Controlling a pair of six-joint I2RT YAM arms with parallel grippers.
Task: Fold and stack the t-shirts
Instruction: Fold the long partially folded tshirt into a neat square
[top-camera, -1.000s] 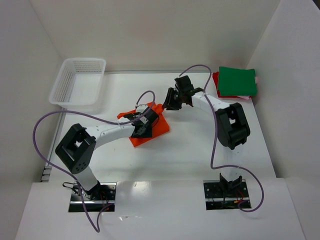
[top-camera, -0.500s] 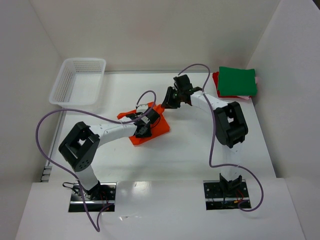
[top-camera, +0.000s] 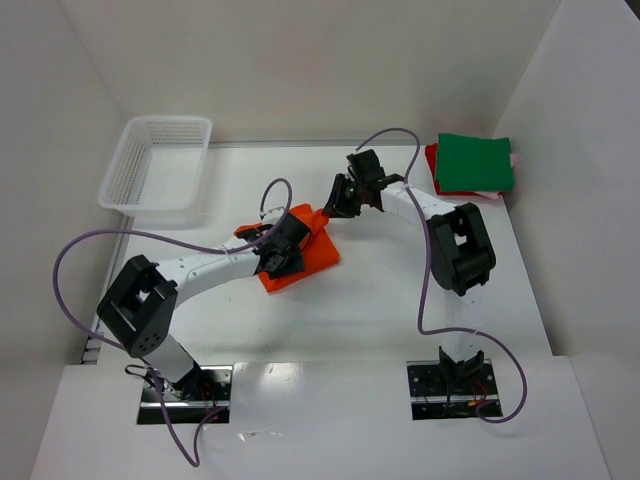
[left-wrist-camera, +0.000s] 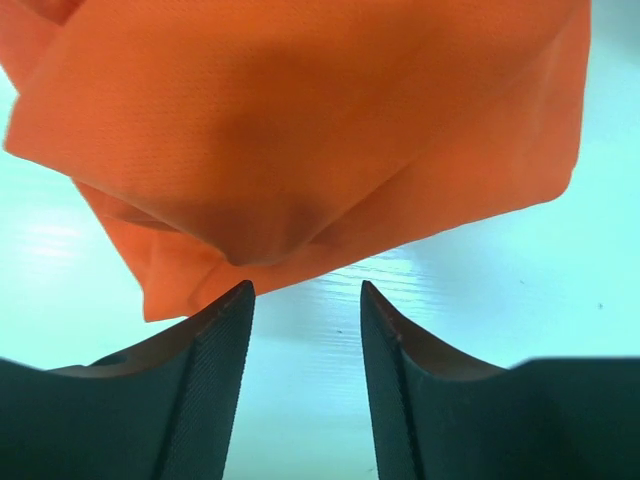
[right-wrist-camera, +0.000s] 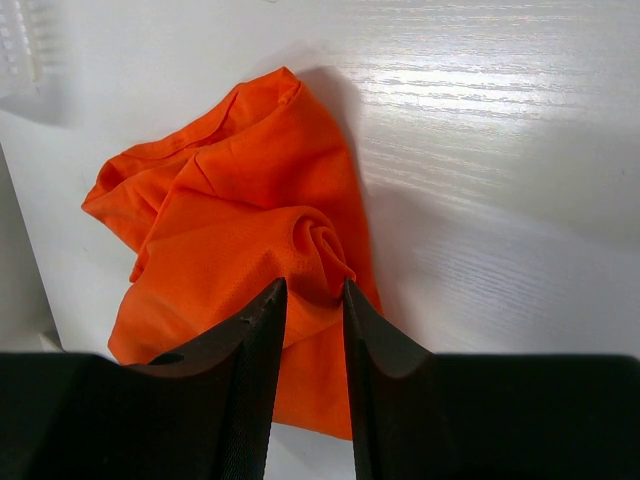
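Risk: orange t-shirt (right-wrist-camera: 230, 200), mid-table, is clenched at a twisted bunch of cloth by right gripper (right-wrist-camera: 308, 285). A pull from there would likely drag the loose fold apart or slide the whole cloth. Left gripper (left-wrist-camera: 305, 290) stands parted and empty at the cloth's edge, pinning nothing. White mesh basket (top-camera: 170, 119), far left: nothing shows inside. Green t-shirt (top-camera: 475, 162) tops the folded stack, far right.

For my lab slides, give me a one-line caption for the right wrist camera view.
Right gripper pinching a bunched fold of the crumpled orange t-shirt on the white table.
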